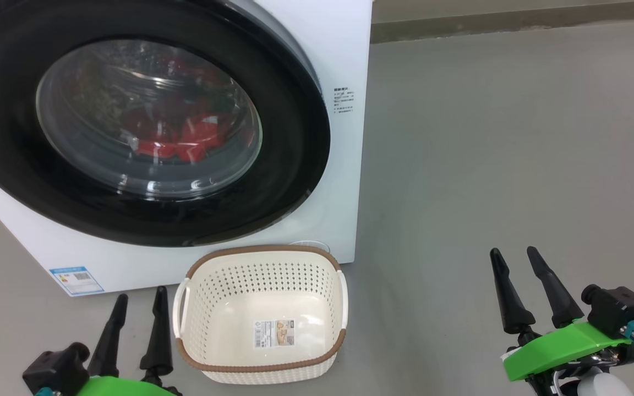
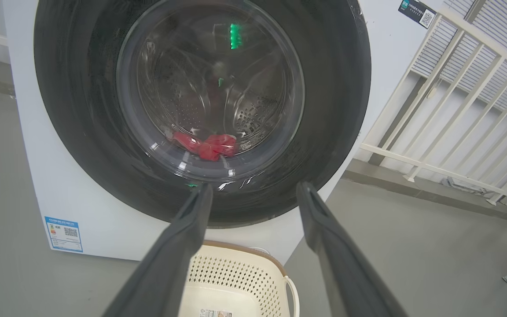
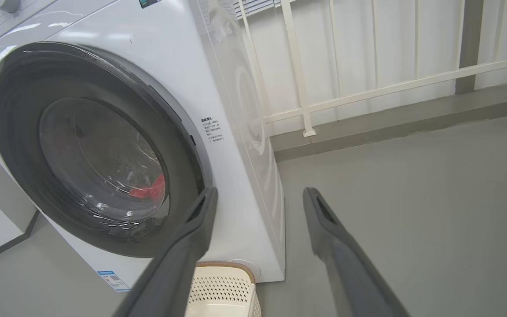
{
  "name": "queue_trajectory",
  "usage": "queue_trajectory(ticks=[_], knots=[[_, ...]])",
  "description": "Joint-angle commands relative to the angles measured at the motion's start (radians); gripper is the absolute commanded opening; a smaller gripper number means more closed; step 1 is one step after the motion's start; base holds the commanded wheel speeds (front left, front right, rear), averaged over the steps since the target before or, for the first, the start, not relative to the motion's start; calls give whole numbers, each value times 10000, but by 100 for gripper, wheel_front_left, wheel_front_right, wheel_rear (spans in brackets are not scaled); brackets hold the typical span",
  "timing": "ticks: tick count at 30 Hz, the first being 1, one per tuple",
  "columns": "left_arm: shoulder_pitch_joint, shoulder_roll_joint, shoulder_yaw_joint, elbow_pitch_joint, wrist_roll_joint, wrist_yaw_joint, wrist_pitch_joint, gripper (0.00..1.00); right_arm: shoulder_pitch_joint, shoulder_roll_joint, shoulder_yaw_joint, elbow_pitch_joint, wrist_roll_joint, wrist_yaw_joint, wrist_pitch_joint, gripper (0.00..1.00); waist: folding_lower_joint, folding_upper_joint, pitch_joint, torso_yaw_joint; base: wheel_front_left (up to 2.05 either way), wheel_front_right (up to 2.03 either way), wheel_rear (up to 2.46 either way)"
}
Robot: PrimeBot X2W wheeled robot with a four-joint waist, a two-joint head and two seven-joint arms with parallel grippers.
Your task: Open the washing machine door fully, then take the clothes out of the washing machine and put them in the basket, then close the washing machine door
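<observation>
Nearest, the left gripper [image 1: 142, 294] and the right gripper [image 1: 513, 253] are hovering low, each with its two dark fingers spread wide and gripping nothing, apparently kept free for a first reach. The washing machine door [image 1: 289, 126] is sitting closed against the washing machine [image 1: 344, 66], so opening it looks like the step in hand. Behind its glass the clothes [image 1: 185, 140] are lying in a red heap at the bottom of the drum. The basket [image 1: 262, 250] is standing empty on the floor [image 1: 487, 137], just before the machine and below the door, probably so the garments travel a short way. The left gripper is waiting beside the basket. The right one is hanging well apart, off the machine's right side.
</observation>
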Motion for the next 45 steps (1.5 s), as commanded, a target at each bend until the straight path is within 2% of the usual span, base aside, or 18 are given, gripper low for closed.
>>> queue_trajectory(ticks=[1, 21, 42, 44, 45], knots=[[-409, 202, 252, -339, 399, 56, -183, 100, -435, -126, 257, -341, -371, 3, -177, 100, 0, 0, -36, 2, 0, 0, 0], [-372, 256, 152, -308, 2447, 63, -736, 100, -402, -348, 655, -356, -2277, 4, -724, 100, 0, 0, -434, -68, 0, 0, 0], [-231, 256, 149, -221, 2485, 118, -736, 100, -356, -242, 650, -123, -1945, 4, -724, 99, 0, 0, -483, -141, 0, 0, 0], [-236, 256, 147, -263, 2433, 132, -736, 100, -422, -212, 661, -43, -1776, 4, -724, 53, 0, 0, -453, -138, 0, 0, 0], [-236, 256, 150, -294, 2410, 141, -736, 100, -465, -194, 656, -1, -1660, 4, -724, 43, 0, 0, -436, -131, 0, 0, 0]])
